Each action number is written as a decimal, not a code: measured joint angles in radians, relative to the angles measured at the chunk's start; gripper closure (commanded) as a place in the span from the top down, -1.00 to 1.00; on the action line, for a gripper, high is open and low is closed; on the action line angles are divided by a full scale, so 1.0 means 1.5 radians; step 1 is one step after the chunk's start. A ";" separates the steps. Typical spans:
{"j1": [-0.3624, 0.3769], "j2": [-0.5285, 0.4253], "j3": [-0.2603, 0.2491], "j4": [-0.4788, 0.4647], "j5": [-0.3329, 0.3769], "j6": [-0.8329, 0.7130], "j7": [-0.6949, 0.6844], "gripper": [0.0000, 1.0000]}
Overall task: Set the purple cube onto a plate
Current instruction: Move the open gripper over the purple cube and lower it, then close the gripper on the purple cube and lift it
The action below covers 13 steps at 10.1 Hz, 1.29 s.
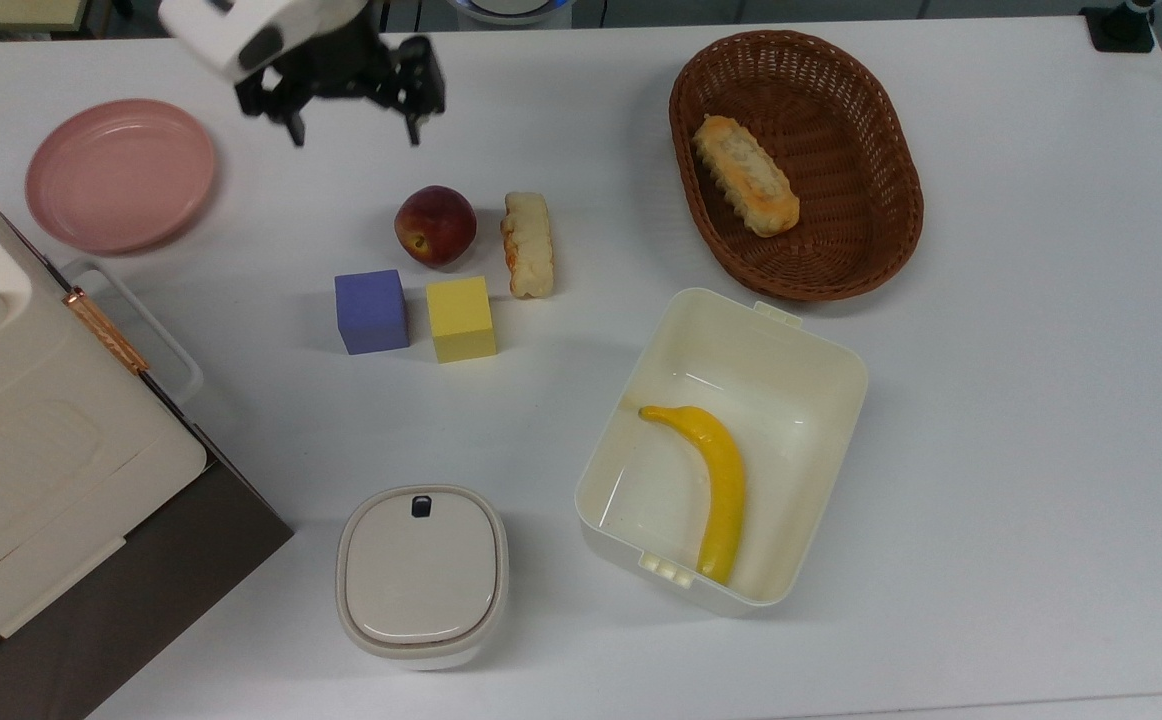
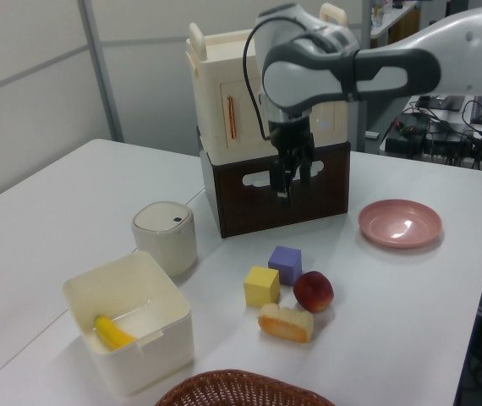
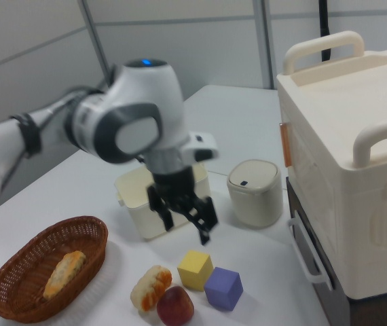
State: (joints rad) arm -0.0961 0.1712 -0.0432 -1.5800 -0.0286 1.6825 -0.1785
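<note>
The purple cube [image 1: 372, 311] [image 2: 285, 263] [image 3: 223, 288] rests on the white table, with a yellow cube [image 1: 461, 318] right beside it on the top view's right. An empty pink plate [image 1: 121, 175] [image 2: 400, 223] lies near the top view's upper left. My gripper [image 1: 353, 135] [image 2: 294, 182] [image 3: 187, 229] hangs open in the air with nothing between its fingers. In the top view it is between the plate and a red apple [image 1: 435, 225], well above the purple cube in the picture and apart from it.
A bread piece [image 1: 528, 244] lies by the apple. A wicker basket [image 1: 901, 200] holds a pastry at the top view's upper right. An open cream box [image 1: 841, 420] holds a banana; a lidded pot [image 1: 422, 575] stands near it. A tall cream case [image 1: 21, 450] fills the top view's left edge.
</note>
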 measured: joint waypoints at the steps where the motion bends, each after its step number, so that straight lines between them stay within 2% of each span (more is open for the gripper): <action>1: -0.019 0.027 -0.001 -0.006 -0.003 0.024 -0.019 1.00; 4: -0.056 0.100 -0.001 -0.011 -0.015 0.079 -0.085 1.00; 8: -0.046 0.154 0.004 -0.020 -0.019 0.120 -0.086 1.00; 11: -0.013 0.186 0.009 -0.046 -0.019 0.174 -0.085 1.00; 13: -0.004 0.205 0.009 -0.048 -0.019 0.219 -0.068 -0.07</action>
State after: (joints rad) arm -0.1024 0.4790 -0.0304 -1.6525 -0.0571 2.0113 -0.2809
